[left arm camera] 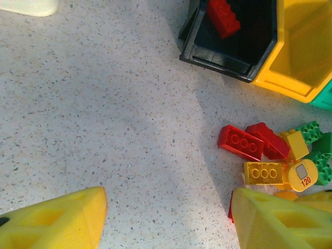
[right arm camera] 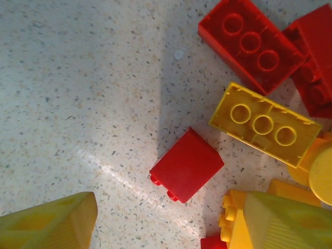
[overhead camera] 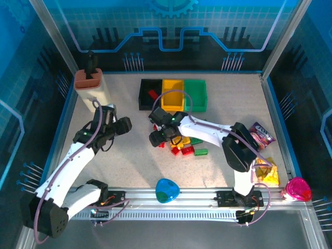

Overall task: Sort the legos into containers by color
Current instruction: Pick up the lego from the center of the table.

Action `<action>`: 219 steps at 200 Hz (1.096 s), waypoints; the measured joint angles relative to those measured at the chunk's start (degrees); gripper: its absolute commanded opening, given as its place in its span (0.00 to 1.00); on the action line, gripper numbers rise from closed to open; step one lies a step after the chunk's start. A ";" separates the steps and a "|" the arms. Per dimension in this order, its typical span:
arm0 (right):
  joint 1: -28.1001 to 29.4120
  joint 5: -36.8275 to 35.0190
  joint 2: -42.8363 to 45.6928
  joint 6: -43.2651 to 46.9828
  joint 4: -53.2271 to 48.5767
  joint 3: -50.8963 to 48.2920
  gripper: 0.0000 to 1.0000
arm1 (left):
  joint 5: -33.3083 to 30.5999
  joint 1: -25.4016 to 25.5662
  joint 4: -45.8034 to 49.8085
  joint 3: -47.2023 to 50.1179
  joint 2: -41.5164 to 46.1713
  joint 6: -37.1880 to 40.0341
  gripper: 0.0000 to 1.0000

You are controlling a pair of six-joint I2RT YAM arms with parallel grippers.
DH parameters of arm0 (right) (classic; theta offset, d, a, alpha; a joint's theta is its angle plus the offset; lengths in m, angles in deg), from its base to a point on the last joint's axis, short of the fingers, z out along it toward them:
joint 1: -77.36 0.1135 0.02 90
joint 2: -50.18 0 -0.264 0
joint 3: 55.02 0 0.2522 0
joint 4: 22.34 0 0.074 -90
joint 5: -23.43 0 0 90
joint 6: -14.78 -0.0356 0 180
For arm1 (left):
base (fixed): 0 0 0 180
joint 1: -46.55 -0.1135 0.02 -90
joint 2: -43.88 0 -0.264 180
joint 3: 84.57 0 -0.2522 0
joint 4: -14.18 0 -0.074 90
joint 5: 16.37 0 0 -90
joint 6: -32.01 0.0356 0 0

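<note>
Right pincer (right arm camera: pixel 166 212): my jaws stand apart; small red lego (right arm camera: pixel 187 165) on the table (right arm camera: pixel 78 78) ahead, yellow lego (right arm camera: pixel 264 123) adjacent.

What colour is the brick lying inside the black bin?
That brick is red, clearest in the left wrist view.

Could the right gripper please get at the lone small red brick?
Probably yes: the right gripper is open just above the small red brick, which has nothing on it; a yellow brick sits close beside.
</note>
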 measured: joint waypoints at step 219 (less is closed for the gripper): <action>1.38 -3.80 -10.25 -6.23 -5.51 5.99 0.38 | -0.74 0.00 -0.24 4.15 3.50 -3.02 0.64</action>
